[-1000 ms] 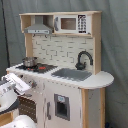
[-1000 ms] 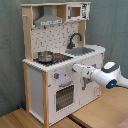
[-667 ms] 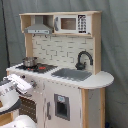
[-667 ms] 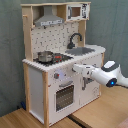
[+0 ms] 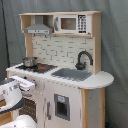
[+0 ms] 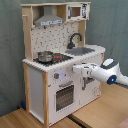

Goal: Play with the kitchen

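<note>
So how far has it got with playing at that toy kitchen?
Nothing looks changed on the kitchen yet: the pot sits on the stove, and the oven door looks shut. In hand: the hand is at the front panel, near the knobs. Left: actually turning a knob, opening the oven or moving the pot.

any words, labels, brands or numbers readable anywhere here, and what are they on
None can be read.
Microwave keypad on the kitchen: small marks in both exterior views, too blurred to read.
Front panel by the knobs: no legible text.
Robot arm: a blue spot, no readable label.
</note>
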Controlling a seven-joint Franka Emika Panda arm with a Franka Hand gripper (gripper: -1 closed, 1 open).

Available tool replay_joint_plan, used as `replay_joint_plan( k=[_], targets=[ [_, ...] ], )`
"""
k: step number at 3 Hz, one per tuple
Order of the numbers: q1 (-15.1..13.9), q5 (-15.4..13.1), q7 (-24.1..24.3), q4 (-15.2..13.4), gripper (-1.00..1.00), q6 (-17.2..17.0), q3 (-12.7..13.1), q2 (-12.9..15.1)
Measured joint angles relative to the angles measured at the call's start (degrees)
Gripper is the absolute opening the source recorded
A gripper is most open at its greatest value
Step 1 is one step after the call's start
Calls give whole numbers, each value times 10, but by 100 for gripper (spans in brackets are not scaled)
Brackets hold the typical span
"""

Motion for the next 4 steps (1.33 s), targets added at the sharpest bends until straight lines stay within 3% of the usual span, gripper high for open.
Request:
replay_joint_plan(
  k=[3, 4],
  targets=[
    [-66, 0, -38, -6, 100, 152, 20, 0],
    [-97, 0, -58, 14, 100, 191, 22, 0]
  ],
)
